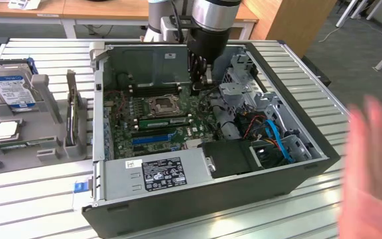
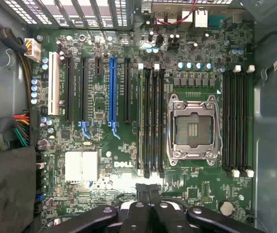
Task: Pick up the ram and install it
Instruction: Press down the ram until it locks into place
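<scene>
We see a blurred hand [image 1: 370,169] cutting into the exterior view's right, its outline smeared so that little beyond its shape can be made out. In the same view the gripper [image 1: 203,69] reaches down into the open computer case [image 1: 310,172], and its tips are hard to separate from the dark metal behind them. In the wrist view the gripper [image 2: 149,190] shows its two dark fingers [image 2: 143,194] pressed together with no gap, and nothing is pinched between them; they hang above the Dell motherboard [image 2: 99,102] near the end of a bank of memory slots. The ram [image 2: 148,121] sits upright in one of those black slots just beside the empty CPU socket [image 2: 193,127], a long thin green stick seen edge-on, so its chips are hard to make out. In the exterior view it appears as a green strip [image 1: 165,121] just below the socket. A blue-labelled hard drive [image 1: 10,87] stands in a grey holder [image 1: 45,94] outside the case, on the exterior view's left.
</scene>
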Robot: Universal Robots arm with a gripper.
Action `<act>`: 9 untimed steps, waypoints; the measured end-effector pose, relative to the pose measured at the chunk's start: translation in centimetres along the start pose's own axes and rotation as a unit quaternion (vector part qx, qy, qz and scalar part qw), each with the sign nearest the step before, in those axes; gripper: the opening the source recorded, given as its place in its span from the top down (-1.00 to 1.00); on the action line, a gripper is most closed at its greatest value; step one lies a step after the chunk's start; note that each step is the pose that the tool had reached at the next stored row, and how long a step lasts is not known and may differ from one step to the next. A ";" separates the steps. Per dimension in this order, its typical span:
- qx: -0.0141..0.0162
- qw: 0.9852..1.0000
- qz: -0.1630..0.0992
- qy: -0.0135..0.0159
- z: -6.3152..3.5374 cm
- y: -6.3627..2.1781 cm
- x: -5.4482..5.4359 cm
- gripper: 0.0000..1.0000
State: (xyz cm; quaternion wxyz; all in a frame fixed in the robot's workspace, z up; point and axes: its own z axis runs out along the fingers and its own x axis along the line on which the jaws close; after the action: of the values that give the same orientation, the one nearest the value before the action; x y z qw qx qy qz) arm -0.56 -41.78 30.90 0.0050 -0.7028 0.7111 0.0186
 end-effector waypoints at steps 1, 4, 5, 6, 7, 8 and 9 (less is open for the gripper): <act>0.000 1.000 0.000 0.000 0.00 0.00 0.0 0.80; 0.000 1.000 0.000 0.000 0.00 0.00 0.0 0.80; 0.000 1.000 0.000 0.000 0.00 0.00 0.0 0.80; 0.000 1.000 0.000 0.000 0.00 0.00 0.0 0.80; 0.000 1.000 0.000 0.000 0.00 0.00 0.0 0.80; 0.000 1.000 0.000 0.000 0.00 0.00 0.0 0.80; 0.000 1.000 0.000 0.000 0.00 0.01 0.0 0.80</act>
State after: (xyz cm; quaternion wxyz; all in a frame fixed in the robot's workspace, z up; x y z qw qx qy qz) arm -0.56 -41.79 30.90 0.0050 -0.7028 0.7111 0.0186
